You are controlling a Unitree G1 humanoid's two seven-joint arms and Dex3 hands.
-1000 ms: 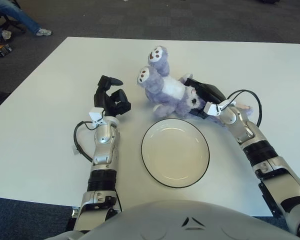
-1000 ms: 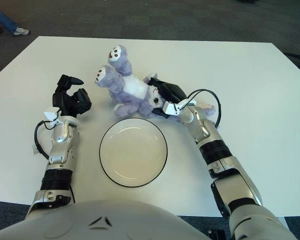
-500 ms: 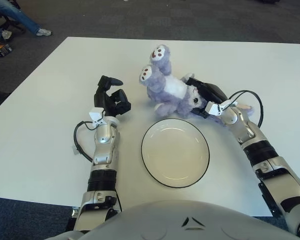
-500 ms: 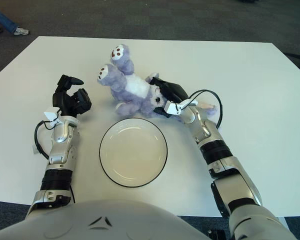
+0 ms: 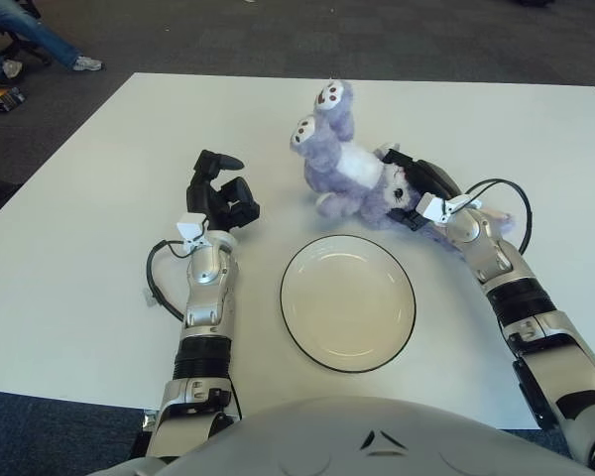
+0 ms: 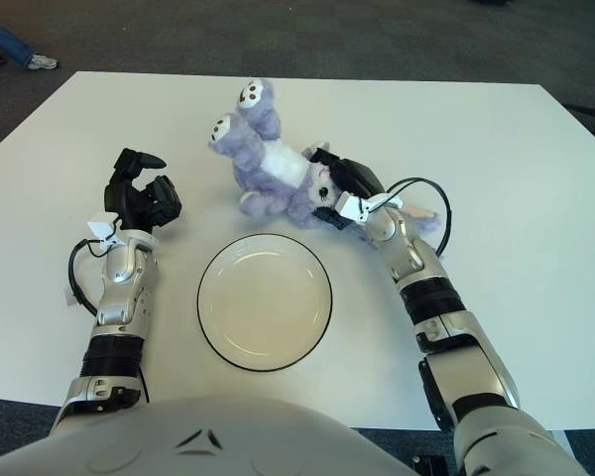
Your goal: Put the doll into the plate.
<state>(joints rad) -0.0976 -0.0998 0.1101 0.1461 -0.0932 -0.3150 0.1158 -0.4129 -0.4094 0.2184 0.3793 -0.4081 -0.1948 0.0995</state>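
Now: no readable writing or brand on anything in view.

Surface: white table (image 5: 69,268), matte, set on dark grey carpet (image 5: 278,35). Far left corner of room: a seated person's leg in jeans w/ pale sneaker (image 5: 84,63), partly cut off by the edge.

Plate (image 5: 348,302): white w/ thin dark rim, round, flat on table near robot's front, nothing in it.

Doll (image 5: 352,169): purple plush w/ white belly, lying behind the plate toward its right side, not in it. Feet w/ spotted soles stick up and away from robot; head end points toward the R hand. Lower edge of plush is near the plate's far rim, apart from it.

R hand (image 5: 416,190): black fingers closed around the doll's head end, pinching the plush; wrist and forearm angle in from lower right, black cable looped beside wrist.

L hand (image 5: 221,196): held still above table left of plate, well apart from doll. Fingers curled in loosely, one finger pointing out to the right, holding nothing. Black cable loops beside the L forearm.
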